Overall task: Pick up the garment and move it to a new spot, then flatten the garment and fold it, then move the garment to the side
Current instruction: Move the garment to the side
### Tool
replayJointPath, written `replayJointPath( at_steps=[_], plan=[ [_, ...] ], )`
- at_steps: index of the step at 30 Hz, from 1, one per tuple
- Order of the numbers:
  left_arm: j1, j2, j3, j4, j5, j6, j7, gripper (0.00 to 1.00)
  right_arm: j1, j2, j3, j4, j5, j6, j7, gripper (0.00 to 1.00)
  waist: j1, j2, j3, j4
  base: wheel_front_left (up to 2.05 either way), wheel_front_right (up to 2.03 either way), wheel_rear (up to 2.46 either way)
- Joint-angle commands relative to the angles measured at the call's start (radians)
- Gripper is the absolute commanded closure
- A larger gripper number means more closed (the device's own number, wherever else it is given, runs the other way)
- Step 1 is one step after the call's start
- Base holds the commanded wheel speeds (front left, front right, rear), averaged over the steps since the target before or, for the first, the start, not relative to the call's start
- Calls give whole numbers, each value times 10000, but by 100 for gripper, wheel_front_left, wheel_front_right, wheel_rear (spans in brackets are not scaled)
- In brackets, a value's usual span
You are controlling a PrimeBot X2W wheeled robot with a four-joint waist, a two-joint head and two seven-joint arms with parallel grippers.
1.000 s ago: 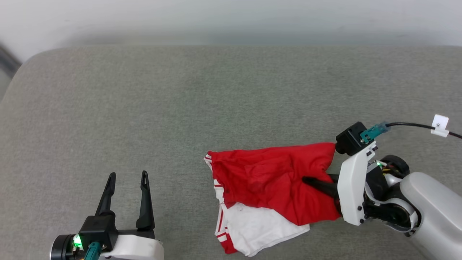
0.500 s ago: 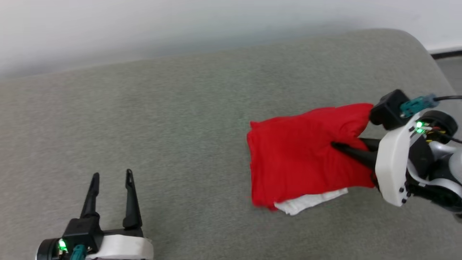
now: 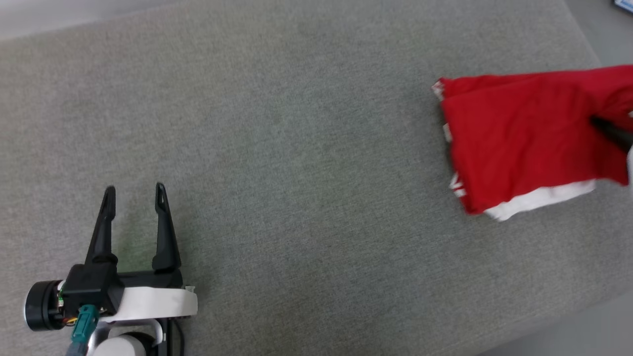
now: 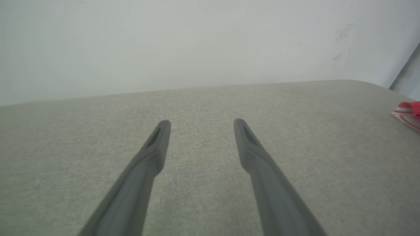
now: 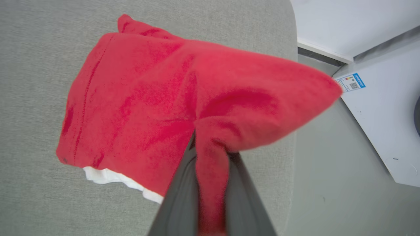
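Observation:
The garment (image 3: 519, 143) is a red bundle with a white layer showing under its near edge, lying at the right end of the grey cushion (image 3: 296, 148). My right gripper (image 3: 610, 131) is shut on a pinched fold of the red cloth. In the right wrist view the garment (image 5: 137, 105) drapes from the right gripper (image 5: 211, 154), partly lifted, its far part resting on the cushion. My left gripper (image 3: 133, 190) stands open over bare cushion at the lower left, far from the cloth. In the left wrist view that left gripper (image 4: 200, 124) holds nothing, and a striped corner of the garment (image 4: 408, 113) shows at the right edge.
The cushion's rounded right edge (image 5: 292, 49) is close beside the garment, with grey floor (image 5: 328, 183) beyond it. A white panel with a blue label (image 5: 351, 82) stands on that floor. A pale wall (image 4: 197, 42) rises behind the cushion.
The head view has swung over the cushion. The right gripper has pulled the garment rightward, away from the left gripper, toward the cushion's right end; less white cloth shows. The left gripper stays open.

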Motion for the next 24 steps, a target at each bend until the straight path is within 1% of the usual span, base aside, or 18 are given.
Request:
replayJointPath(
  at_steps=[1,7,11,13,17,18,19,20,22,24],
  plan=[
    [-150,34,-4,-48,30,-33,-22,0,-192,-23,-72,124,-46,-9,-65,100,-1,0,383,72,0,0,0],
    [-592,136,-16,-433,189,-269,-22,0,-1029,-70,-635,1944,-769,-10,-350,100,-1,0,1296,346,0,0,0],
    [-833,193,21,-660,222,-348,-22,0,-1567,196,-1110,3065,-1164,-10,-709,100,-1,0,1808,452,0,0,0],
    [-916,210,55,-748,236,-358,-22,0,-1696,437,-1273,3502,-1313,-10,-838,100,-1,0,1996,473,0,0,0],
    [-993,212,66,-721,258,-401,-22,0,-1856,854,-1447,4273,-1627,-10,-956,100,-1,0,2063,524,0,0,0],
    [-991,209,53,-672,254,-404,-21,0,-1874,944,-1492,4450,-1703,-10,-963,85,-1,0,2015,550,0,0,0],
    [-983,202,38,-619,249,-394,-21,0,-1864,1042,-1606,4655,-1725,-10,-1026,0,-1,0,1934,582,0,0,0],
    [-968,191,15,-570,241,-397,-22,0,-1859,1120,-1743,4843,-1791,-10,-1130,0,-1,0,1823,630,0,0,0],
    [-878,168,-60,-483,228,-415,-22,0,-1962,1067,-1893,5134,-2292,-10,-1527,0,-1,0,1548,733,0,0,0],
    [-730,147,-125,-394,224,-412,-22,0,-2049,1206,-2176,5420,-2682,-10,-1982,0,-1,0,1207,814,0,0,0]
  ],
)
